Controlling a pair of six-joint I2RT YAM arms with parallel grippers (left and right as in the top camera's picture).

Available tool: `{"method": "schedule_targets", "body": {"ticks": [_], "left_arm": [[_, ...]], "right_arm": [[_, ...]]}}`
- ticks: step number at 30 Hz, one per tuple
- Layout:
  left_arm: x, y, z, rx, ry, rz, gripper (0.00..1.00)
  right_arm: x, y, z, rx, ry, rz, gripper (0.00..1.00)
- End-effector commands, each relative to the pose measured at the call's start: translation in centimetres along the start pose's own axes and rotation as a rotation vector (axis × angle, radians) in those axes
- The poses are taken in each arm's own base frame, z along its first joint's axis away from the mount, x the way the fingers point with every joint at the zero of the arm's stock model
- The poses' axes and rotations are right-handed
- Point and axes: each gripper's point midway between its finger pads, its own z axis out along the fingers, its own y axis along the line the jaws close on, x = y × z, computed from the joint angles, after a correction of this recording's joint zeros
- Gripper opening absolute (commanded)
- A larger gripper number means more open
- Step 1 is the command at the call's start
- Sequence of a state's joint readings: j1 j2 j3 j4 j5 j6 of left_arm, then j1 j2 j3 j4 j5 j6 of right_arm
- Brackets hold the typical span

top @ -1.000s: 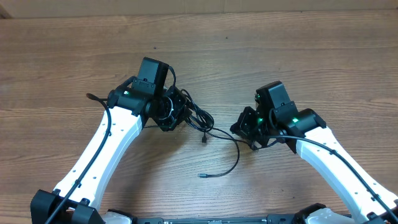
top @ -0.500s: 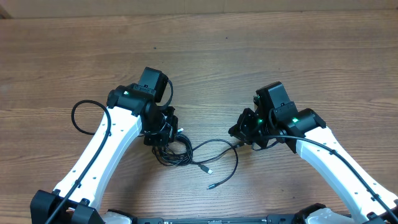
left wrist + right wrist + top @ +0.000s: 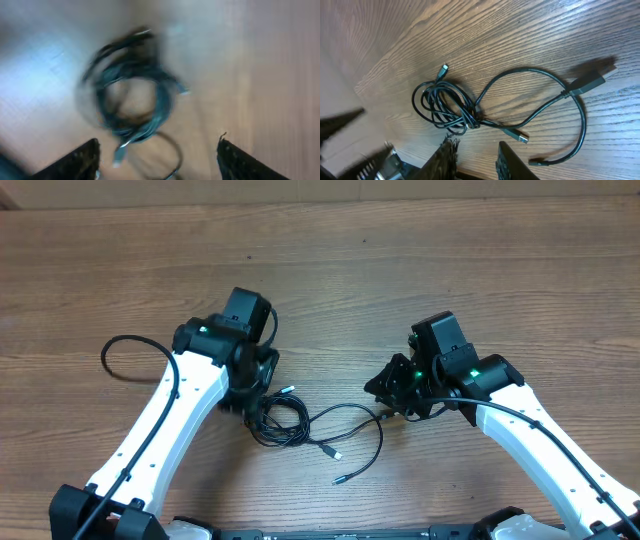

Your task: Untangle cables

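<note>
A tangled coil of thin black cables (image 3: 282, 421) lies on the wooden table (image 3: 480, 270) between the arms. From it a long loop (image 3: 350, 412) runs right, and two plug ends (image 3: 338, 478) lie in front of it. My left gripper (image 3: 252, 402) hovers at the coil's left edge, open wide and holding nothing. Its wrist view is blurred and shows the coil (image 3: 131, 97) ahead of the fingertips (image 3: 80, 159). My right gripper (image 3: 479, 161) is slightly open with nothing between its jaws. The coil (image 3: 445, 107) and a USB plug (image 3: 521, 136) lie just beyond it.
The left arm's own black cable makes a loop (image 3: 106, 352) in the air left of the arm, one end passing under that arm. Both white arms reach in from the near edge.
My left gripper carried the tangle toward the near edge, then opened and dropped it. The right gripper opened a little and let go of the cable. The loop at the left swung further outward.
</note>
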State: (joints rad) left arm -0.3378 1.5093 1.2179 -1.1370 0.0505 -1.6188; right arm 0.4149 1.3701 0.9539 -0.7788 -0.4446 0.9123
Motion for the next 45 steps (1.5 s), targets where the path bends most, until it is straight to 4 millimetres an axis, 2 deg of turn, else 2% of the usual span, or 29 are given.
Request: {"method": "schedule_targets", "body": {"ticks": [1,3,4,6,9,12,15,17,19,26,30,35,41,45], "left_arm": [[0.2,-3.2,1.3,0.08,-0.055,0.3,0.72],[1.5,-3.5,2.3,0.07,-0.004,0.32,0.71],[2.2,-3.4,3.3,0.045,0.024,0.319,0.65],[2.7,-3.2,4.5,0.012,0.046,0.322,0.59],[3.9,-2.3,7.4,-0.078,0.129,0.316,0.52],[5.6,-1.4,9.0,-0.138,0.239,0.306,0.43],[6.1,-0.8,10.0,-0.17,0.28,0.337,0.36],[6.0,-0.6,10.2,-0.18,0.282,0.364,0.33],[6.0,-0.5,10.3,-0.179,0.286,0.395,0.25],[5.6,0.2,10.4,-0.207,0.264,0.42,0.27],[6.1,0.8,10.8,-0.228,0.244,0.444,0.26],[5.9,0.6,11.0,-0.221,0.209,0.463,0.15],[5.5,1.1,11.2,-0.239,0.179,0.471,0.19],[5.5,1.5,11.7,-0.246,0.164,0.48,0.18]], "right_arm": [[-0.3,0.7,-0.3,-0.01,-0.016,-0.017,0.26],[-0.3,0.6,-0.3,-0.006,-0.018,-0.016,0.26],[-0.4,0.4,-0.3,0.004,-0.025,-0.013,0.26],[-0.5,0.2,-0.3,0.016,-0.03,-0.01,0.26],[-0.3,-0.2,-0.3,0.033,-0.025,-0.002,0.26],[-0.5,-0.4,-0.3,0.043,-0.035,0.0,0.27],[-0.6,-0.5,-0.4,0.047,-0.041,-0.001,0.27],[-0.6,-0.5,-0.4,0.047,-0.041,-0.001,0.27],[-0.6,-0.5,-0.4,0.047,-0.041,-0.001,0.27],[-0.6,-0.5,-0.4,0.047,-0.041,-0.001,0.27],[-0.6,-0.5,-0.4,0.047,-0.041,-0.001,0.26],[-0.5,-0.6,-0.4,0.051,-0.039,0.001,0.27],[-0.5,-0.6,-0.4,0.052,-0.038,0.002,0.27],[-0.5,-0.6,-0.4,0.052,-0.038,0.002,0.27]]}}
